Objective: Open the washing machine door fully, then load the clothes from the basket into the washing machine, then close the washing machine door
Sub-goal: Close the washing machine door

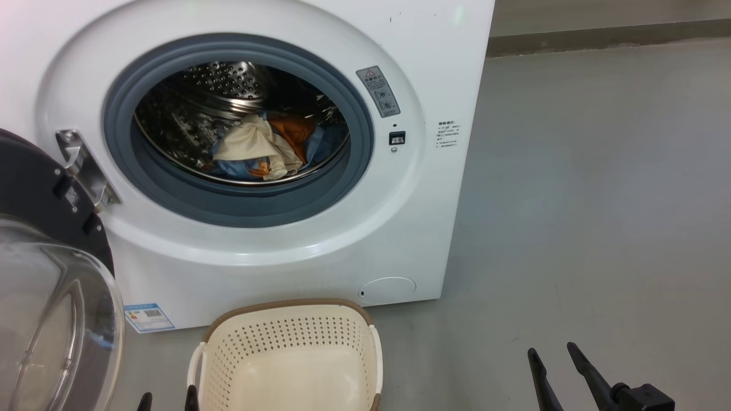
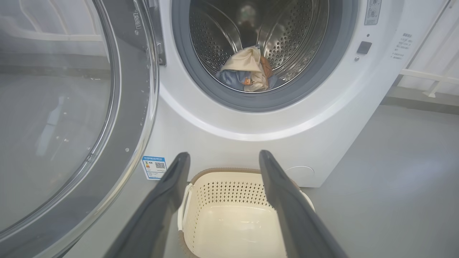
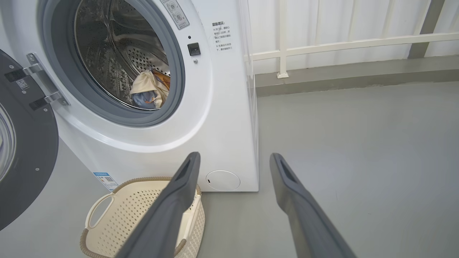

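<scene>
1. Left gripper [image 2: 224,156]: fingers apart, holding nothing, poised over the near end of the basket [image 1: 285,334].
2. Right gripper [image 1: 551,349]: fingers apart, holding nothing, over bare floor [image 1: 599,200] right of the basket and well apart from it.
3. Basket: on the floor just in front of the machine [image 1: 434,68], below the opening. No cloth shows inside it.
4. Door [image 1: 34,188]: swung out to the left on its hinge [image 1: 85,165], left of the basket and near the left gripper.
5. Clothes [image 1: 257,145]: heaped at the bottom of the drum [image 1: 228,80], behind the gasket [image 1: 354,171]. No piece appears to hang over the gasket lip.

Step in hand, as judged: loading looks complete and closing the door remains. The next move calls for the left gripper to get behind the door's free edge and sweep it rightward through its arc, until that edge meets the latch socket [image 1: 397,137] at the right of the opening.

Obstructions: the basket sits close to the swing path, so the arm may clip it. The door glass must enter the gasket without trapping fabric. A railing [image 3: 340,44] runs along the far wall, right of the machine and well apart from the work
</scene>
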### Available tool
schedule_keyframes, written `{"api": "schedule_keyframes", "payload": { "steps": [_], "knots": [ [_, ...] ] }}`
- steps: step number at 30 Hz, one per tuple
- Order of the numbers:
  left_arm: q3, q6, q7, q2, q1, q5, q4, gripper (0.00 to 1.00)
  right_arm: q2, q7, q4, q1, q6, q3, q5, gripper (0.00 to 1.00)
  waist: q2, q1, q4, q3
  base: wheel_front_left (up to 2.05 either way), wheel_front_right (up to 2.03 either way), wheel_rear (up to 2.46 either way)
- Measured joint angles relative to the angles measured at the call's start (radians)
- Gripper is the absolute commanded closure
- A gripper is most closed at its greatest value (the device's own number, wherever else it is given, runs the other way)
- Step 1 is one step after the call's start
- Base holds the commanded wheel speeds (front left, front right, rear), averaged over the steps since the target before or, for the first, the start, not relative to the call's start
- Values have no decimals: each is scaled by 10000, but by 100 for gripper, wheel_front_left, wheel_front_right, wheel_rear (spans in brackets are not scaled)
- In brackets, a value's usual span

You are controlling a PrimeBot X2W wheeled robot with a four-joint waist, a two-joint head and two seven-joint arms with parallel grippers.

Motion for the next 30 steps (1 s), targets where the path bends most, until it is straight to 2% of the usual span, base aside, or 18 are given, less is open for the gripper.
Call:
{"api": "schedule_keyframes", "payload": {
  "steps": [15, 20, 30],
  "knots": [
    [-23, 29, 0, 0, -1, 0, 2, 0, 0, 0, 4, -1, 0, 25, 0, 0, 0, 0, -43, 43, 0, 0, 0],
    [23, 222, 0, 2, -2, 4, 4, 0, 0, 0, 6, -1, 0, 29, 0, 0, 0, 0, -44, 44, -17, 17, 0],
    [-10, 291, 0, 2, -6, 4, 13, 0, 0, 0, 12, -4, 0, 33, 0, 0, 0, 0, -66, 47, -116, 116, 0]
  ]
}}
